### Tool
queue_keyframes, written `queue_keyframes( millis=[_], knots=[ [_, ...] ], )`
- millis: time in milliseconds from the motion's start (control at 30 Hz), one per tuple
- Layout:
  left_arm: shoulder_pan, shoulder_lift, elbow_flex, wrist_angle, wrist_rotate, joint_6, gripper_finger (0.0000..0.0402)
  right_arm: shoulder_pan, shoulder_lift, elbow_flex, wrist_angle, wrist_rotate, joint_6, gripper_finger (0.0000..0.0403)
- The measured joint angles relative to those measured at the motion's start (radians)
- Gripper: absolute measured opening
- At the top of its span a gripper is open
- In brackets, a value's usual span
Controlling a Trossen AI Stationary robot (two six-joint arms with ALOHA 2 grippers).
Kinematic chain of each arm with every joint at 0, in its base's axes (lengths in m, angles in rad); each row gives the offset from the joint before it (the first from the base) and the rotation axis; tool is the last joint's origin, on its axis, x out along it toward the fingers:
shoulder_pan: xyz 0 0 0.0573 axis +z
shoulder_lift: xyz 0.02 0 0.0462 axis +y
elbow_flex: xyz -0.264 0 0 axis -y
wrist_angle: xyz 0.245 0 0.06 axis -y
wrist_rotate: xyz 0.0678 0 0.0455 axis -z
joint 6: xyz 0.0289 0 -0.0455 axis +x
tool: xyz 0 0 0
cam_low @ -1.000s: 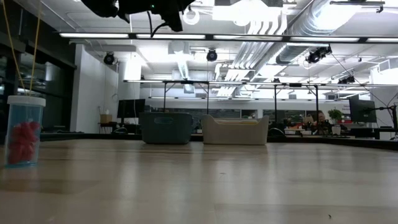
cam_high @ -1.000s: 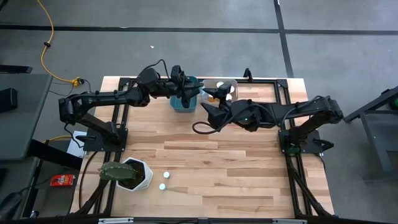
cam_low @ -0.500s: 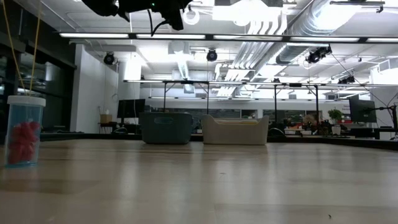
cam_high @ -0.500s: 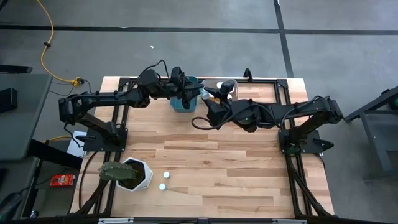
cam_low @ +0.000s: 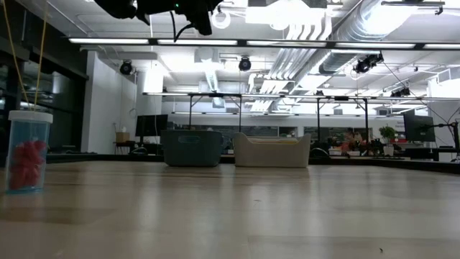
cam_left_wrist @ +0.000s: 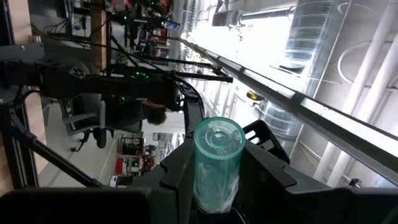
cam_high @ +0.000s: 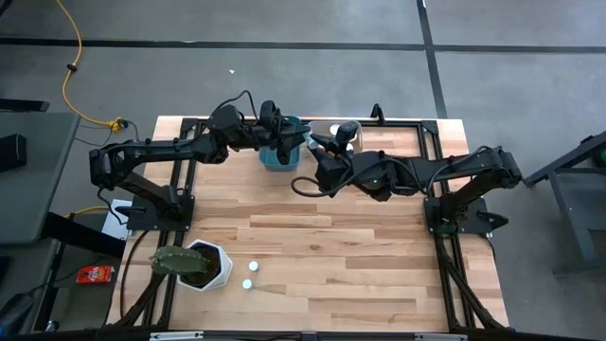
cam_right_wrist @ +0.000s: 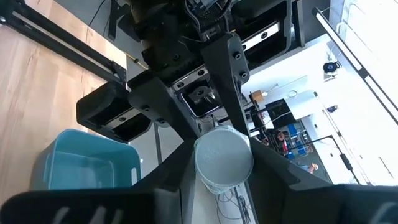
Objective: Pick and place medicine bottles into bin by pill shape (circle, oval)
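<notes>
A translucent medicine bottle (cam_left_wrist: 217,165) hangs in the air over the bins at the table's far edge, between my two grippers. My left gripper (cam_high: 295,142) reaches in from the left and is shut on it. My right gripper (cam_high: 313,144) faces it from the right, shut on the same bottle's whitish round end (cam_right_wrist: 224,158). In the high view the grippers hide part of the bottle. Two more bottles (cam_high: 250,275) stand upright on the table near the front. One with red pills and a white cap (cam_low: 27,151) shows in the low view. My left gripper pinches the bottle's round wall (cam_left_wrist: 214,186) between its two fingers, coming level from the table's left. The bottle lies along the fingers, its ringed end (cam_left_wrist: 219,140) sticking out past their tips, clear of table and bins. My right gripper has a finger on each side of the bottle's whitish end (cam_right_wrist: 214,177), coming level from the table's right, opposite the left gripper. How far back the bottle reaches between them does not show. The bottle is lifted clear.
A blue bin (cam_high: 281,153) and a pale bin (cam_high: 343,133) with white-capped bottles inside stand side by side at the far edge, below the grippers. A white hexagonal plant pot (cam_high: 201,265) sits at the near left. Bare wood lies between.
My right gripper has moved a little toward the table's left, up to the left gripper, and its spread fingers have shut around the bottle's end. The left gripper and the bottle have kept still.
</notes>
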Motion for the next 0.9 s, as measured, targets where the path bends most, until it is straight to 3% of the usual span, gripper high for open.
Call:
queue_keyframes(
  millis=[300, 667, 800, 900],
  knots=[
    [0.004, 0.0, 0.0, 0.0, -0.044, 0.165, 0.0112, 0.0, 0.0, 0.002, 0.005, 0.025, 0.0, 0.0094],
    [0.026, -0.002, 0.001, -0.004, -0.113, 0.427, 0.0197, 0.0, -0.021, 0.098, -0.085, 0.047, 0.124, 0.0093],
    [0.068, 0.003, -0.003, -0.011, -0.119, 0.615, 0.0223, 0.0, -0.047, 0.151, -0.19, 0.038, 0.283, 0.0093],
    [0.106, 0.001, -0.002, 0.029, -0.11, 0.811, 0.0231, -0.013, -0.063, 0.197, -0.339, -0.037, 0.471, 0.0093]
  ],
)
